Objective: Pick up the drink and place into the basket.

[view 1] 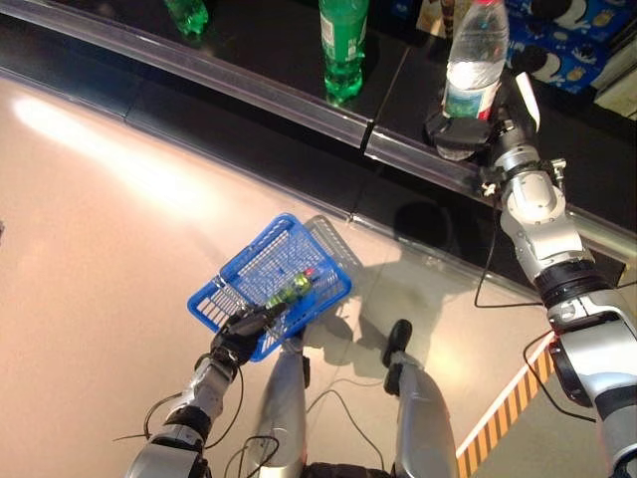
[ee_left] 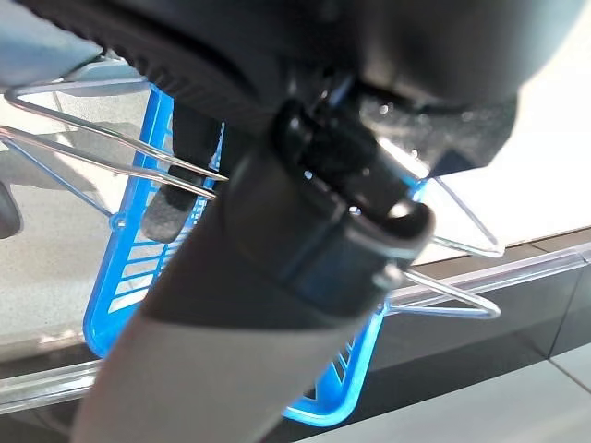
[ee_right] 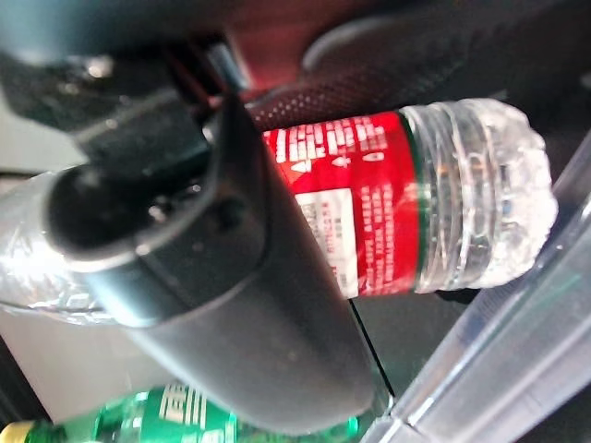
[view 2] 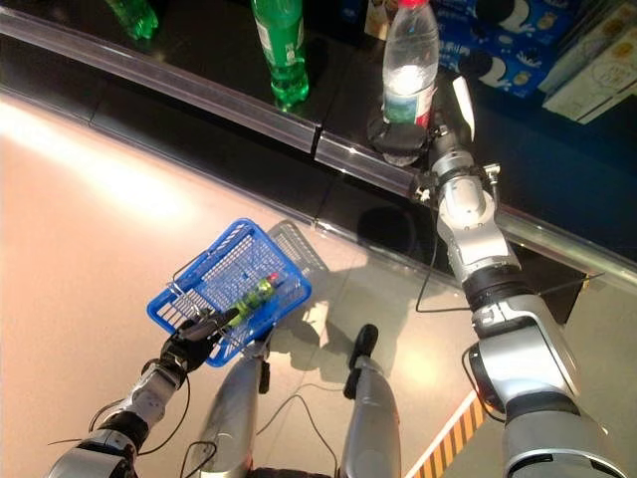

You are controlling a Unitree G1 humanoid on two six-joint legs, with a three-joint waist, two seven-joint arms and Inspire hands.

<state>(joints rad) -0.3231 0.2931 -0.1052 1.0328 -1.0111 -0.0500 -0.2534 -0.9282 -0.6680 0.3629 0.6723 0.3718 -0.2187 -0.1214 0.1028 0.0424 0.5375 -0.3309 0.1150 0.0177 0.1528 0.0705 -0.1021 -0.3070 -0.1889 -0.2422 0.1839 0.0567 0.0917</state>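
Water bottle (view 1: pixel 475 62): clear ribbed plastic, red label, red cap; stood on the dark shelf (view 1: pixel 279 50).
Axis: upright, cap pointing up.
Right hand (view 1: pixel 468 127): fingers curled round the bottle's lower body.
Left hand (view 1: pixel 239 337): clasped the wire handle of the blue basket (view 1: pixel 224 289), which contained a green bottle (view 1: pixel 290 290).

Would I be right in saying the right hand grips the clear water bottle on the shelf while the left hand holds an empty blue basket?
Not quite: the blue basket is not empty; the left eye view shows a green bottle lying in it. The right hand does grip the clear water bottle, and the left hand holds the basket.
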